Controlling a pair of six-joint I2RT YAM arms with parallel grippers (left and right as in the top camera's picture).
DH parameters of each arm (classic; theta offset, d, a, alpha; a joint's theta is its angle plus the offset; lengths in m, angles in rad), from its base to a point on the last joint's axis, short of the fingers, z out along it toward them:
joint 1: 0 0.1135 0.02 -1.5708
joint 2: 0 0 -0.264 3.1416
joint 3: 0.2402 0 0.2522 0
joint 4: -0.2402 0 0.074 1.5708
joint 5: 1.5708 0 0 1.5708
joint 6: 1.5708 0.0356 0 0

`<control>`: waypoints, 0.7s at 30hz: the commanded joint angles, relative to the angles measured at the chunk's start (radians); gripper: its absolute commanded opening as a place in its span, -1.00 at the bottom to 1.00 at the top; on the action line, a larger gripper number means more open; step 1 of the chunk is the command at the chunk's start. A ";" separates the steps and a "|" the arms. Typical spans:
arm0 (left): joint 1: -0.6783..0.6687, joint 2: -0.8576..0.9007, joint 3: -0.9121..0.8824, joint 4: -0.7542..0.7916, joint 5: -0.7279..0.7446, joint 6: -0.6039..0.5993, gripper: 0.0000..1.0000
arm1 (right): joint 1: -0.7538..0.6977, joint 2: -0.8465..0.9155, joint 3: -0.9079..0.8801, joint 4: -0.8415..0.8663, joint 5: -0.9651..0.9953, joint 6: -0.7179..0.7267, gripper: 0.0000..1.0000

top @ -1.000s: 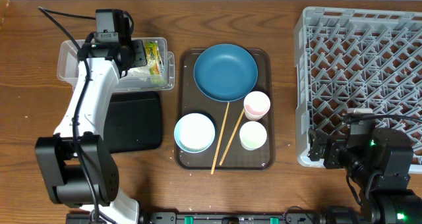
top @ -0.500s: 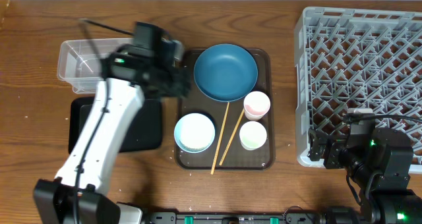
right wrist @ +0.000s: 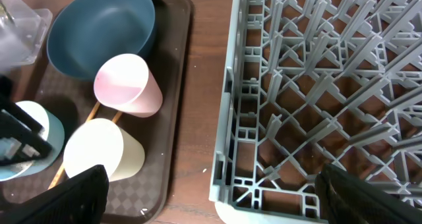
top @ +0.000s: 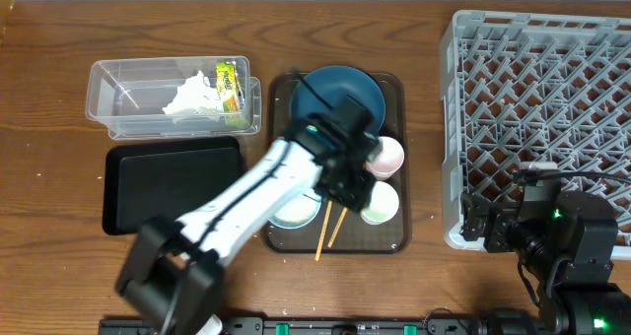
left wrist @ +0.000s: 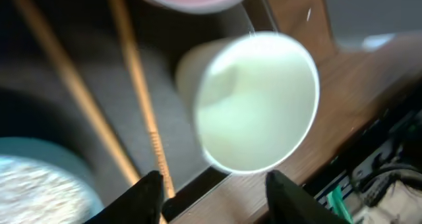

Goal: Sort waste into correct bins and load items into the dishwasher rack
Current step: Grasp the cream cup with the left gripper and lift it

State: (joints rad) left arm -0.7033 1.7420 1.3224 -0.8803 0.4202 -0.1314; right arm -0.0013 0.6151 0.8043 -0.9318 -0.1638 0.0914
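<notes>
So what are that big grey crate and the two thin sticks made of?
The crate looks like moulded plastic: even pale grey, matte, with a thin lattice of pegs. The sticks look like bare wood or bamboo: tan, dull, slender; too blurred to tell which.

Left arm point(top: 246, 192): white rounded link shells, black joint blocks, small green light near the wrist. Right arm point(top: 562, 238): all-black boxy housing, green light on top, thin black cable. Left fingers point(left wrist: 146, 196) and right fingers point(right wrist: 76, 196): matte black.
</notes>
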 commanded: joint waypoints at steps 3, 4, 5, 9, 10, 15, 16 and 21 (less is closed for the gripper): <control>-0.044 0.090 -0.008 0.010 0.006 -0.012 -0.03 | 0.014 -0.002 0.019 -0.009 0.003 0.005 0.99; -0.044 0.100 -0.008 0.017 0.006 -0.012 -0.10 | 0.014 -0.002 0.019 -0.011 0.003 0.005 0.98; -0.044 0.106 -0.008 0.023 0.006 -0.012 -0.22 | 0.014 -0.002 0.019 -0.012 0.003 0.005 0.98; -0.040 0.105 -0.007 0.039 0.006 -0.012 -0.83 | 0.014 -0.002 0.019 -0.020 0.003 0.005 0.99; -0.037 0.100 -0.007 0.041 0.006 -0.012 -0.86 | 0.014 -0.002 0.019 -0.023 0.003 0.005 0.98; 0.003 0.042 -0.007 0.016 0.006 -0.013 -0.88 | 0.014 -0.002 0.019 -0.029 0.017 0.005 0.98; 0.016 0.021 -0.007 0.006 0.006 -0.013 -0.88 | 0.014 -0.002 0.019 -0.030 0.027 0.005 0.98; 0.133 -0.133 -0.007 -0.009 0.098 -0.016 -0.88 | 0.014 -0.002 0.019 -0.033 0.086 0.005 0.98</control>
State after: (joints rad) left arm -0.6376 1.7180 1.3109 -0.8902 0.4400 -0.1421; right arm -0.0013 0.6151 0.8043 -0.9630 -0.1307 0.0914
